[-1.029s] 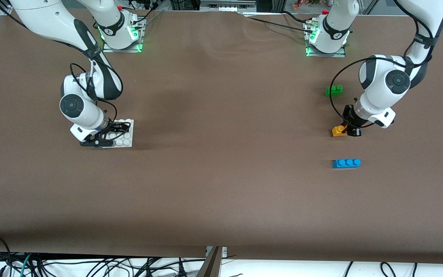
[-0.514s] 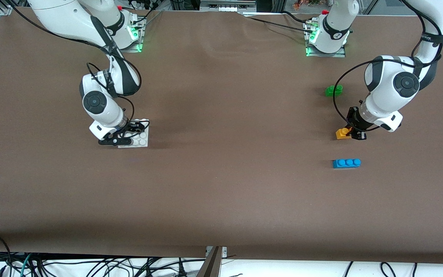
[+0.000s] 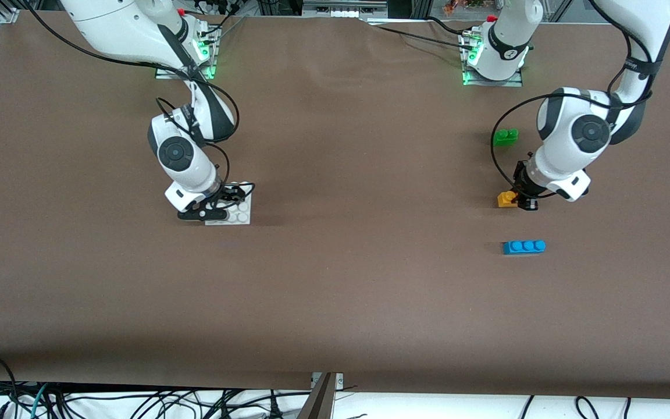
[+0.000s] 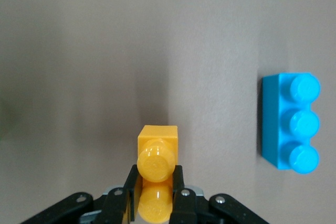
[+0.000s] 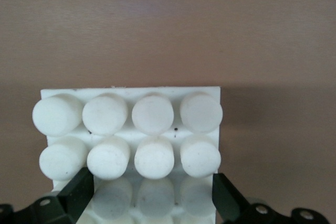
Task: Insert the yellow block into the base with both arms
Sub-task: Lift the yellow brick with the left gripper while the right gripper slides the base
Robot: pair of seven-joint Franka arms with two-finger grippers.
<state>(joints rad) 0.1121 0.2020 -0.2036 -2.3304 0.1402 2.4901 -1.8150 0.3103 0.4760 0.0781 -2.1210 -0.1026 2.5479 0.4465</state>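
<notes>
Left gripper (image 3: 520, 201) is clamped on the yellow block (image 3: 507, 198), which sits up off the brown table (image 3: 346, 279) at the left arm's end; in the left wrist view the fingers (image 4: 179, 203) pinch the block (image 4: 156, 169) from both sides at its rear stud, with the front half sticking out past them. The blue brick (image 3: 524, 247) lies flat on the table nearer the camera than that gripper, and the green brick (image 3: 505, 137) is farther from the camera, close to the left arm's elbow (both loose, nothing touching them). Over toward the right arm's end, the right gripper (image 3: 217, 205) is open at one edge of the white base (image 3: 236, 212), its fingers (image 5: 79, 192) spread wide at the two sides of the plate (image 5: 131, 129), not gripping it. The base looks level, studs up, and low down; can't tell if it's touching the table surface or slightly off it.
</notes>
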